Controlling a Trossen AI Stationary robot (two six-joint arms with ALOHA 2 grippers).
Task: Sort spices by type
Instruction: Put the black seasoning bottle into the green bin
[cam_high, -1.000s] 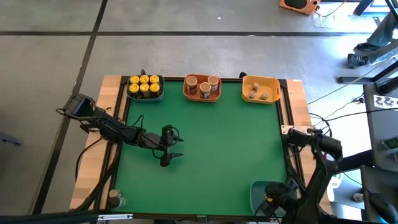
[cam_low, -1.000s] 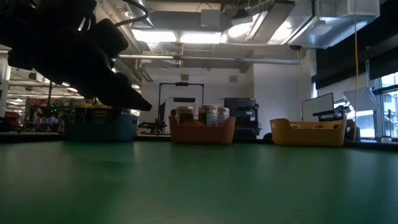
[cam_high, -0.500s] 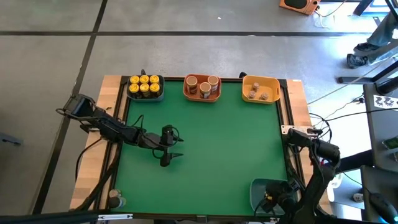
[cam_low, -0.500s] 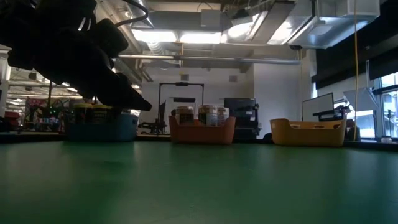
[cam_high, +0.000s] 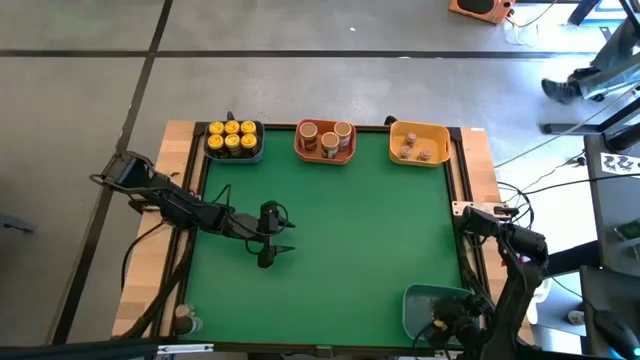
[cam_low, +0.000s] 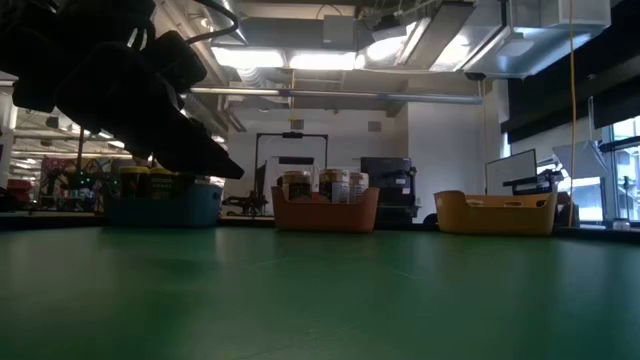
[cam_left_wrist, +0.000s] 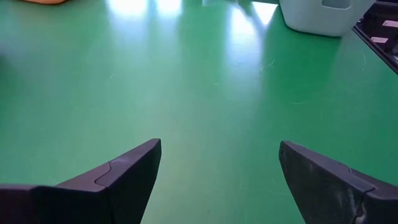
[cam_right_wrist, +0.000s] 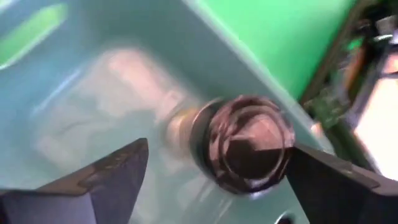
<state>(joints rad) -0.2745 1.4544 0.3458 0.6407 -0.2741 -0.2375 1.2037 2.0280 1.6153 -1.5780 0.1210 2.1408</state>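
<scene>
From above, yellow-lidded jars (cam_high: 232, 138) are seen in the blue bin (cam_high: 258, 147), tan-lidded jars (cam_high: 326, 138) in the orange bin (cam_high: 325, 156) and tiny jars (cam_high: 416, 151) in the yellow bin (cam_high: 436, 132); no writing can be read. The left gripper (cam_high: 268, 247) is held over the green mat (cam_high: 360, 230), and the right gripper (cam_high: 447, 322) is positioned at a pale teal bin (cam_high: 415, 302) near the front right corner. In the wrist views, the left fingers (cam_left_wrist: 118, 177) are spread wide and empty, and the right fingers (cam_right_wrist: 102, 180) are likewise parted inside the teal bin, with a dark-topped jar (cam_right_wrist: 245, 142) between them, not gripped.

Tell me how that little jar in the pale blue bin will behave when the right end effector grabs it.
The jar is round, so a nudge would probably roll or skid it across the smooth floor of the pale blue bin. It looks small against the wide-open right end effector, so it is likely light. Its glossy body may be slippery.
</scene>
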